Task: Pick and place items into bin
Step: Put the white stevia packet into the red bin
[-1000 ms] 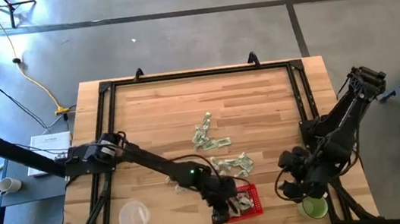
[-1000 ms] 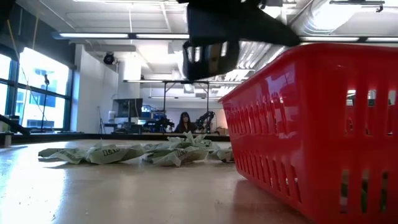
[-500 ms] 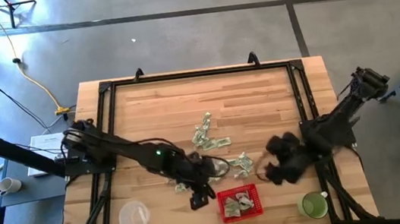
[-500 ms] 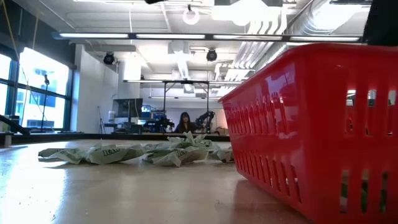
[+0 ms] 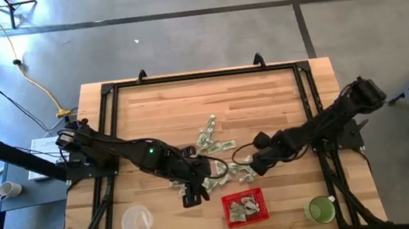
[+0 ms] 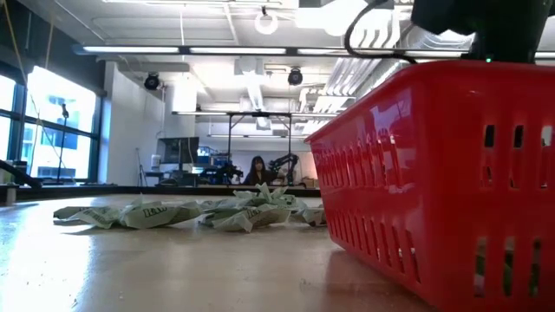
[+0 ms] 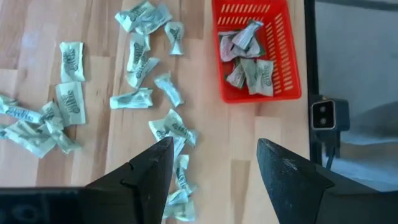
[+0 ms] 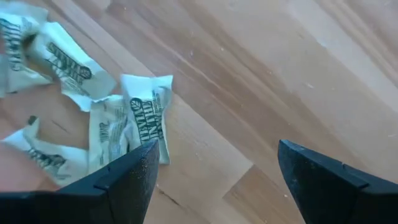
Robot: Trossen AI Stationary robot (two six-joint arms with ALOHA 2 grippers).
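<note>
The red mesh basket (image 5: 245,207) stands near the table's near edge and holds several pale green-and-white wrapped pieces (image 7: 249,65); it also fills the right of the low view (image 6: 434,173). More wrapped pieces (image 5: 221,155) lie loose on the wood beyond it, and they show in the left wrist view (image 7: 149,93) and the low view (image 6: 173,212). My left gripper (image 5: 191,196) hovers open, left of the basket, over loose pieces (image 7: 177,134). My right gripper (image 5: 247,165) is open just above the right end of the pile, by a few pieces (image 8: 118,127).
A clear round container (image 5: 136,221) sits near the near-left corner. A green cup (image 5: 320,210) stands near the near-right corner. Black frame rails (image 5: 308,102) run along the table's edges. Bare wood lies toward the far edge. A person (image 6: 257,169) sits far off in the room.
My left gripper has drawn back from above the basket toward the table's left and slightly far side. My right gripper has swung from beside the green cup toward the left and far side, arriving at the pile of loose pieces.
</note>
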